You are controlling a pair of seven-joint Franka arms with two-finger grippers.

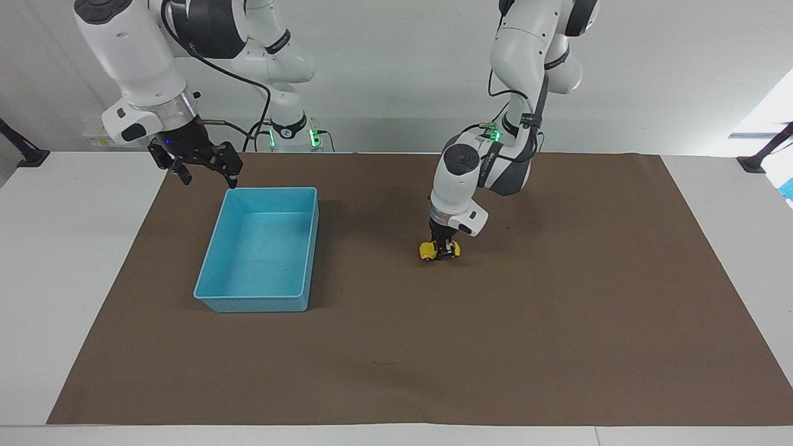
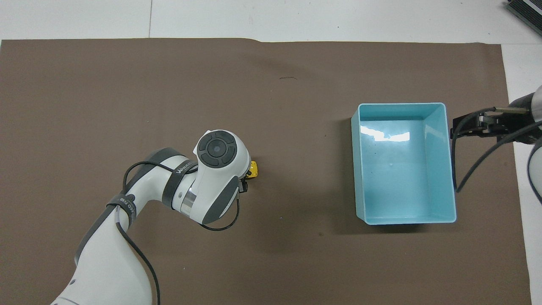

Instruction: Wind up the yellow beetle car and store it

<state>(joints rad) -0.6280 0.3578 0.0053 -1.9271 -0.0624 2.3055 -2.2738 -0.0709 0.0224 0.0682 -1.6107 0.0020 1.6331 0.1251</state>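
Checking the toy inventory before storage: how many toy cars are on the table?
1. The small yellow beetle-shaped toy car sits on the brown mat mid-table, clamped in the left gripper. The light blue plastic bin holds no car; none seems hidden.

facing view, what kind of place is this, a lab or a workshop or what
Most likely a robotics lab set up for recording manipulation trials. Two white arms stand at a white table covered by a plain brown mat, against a bare wall. The only props are a blue bin and a yellow beetle car.
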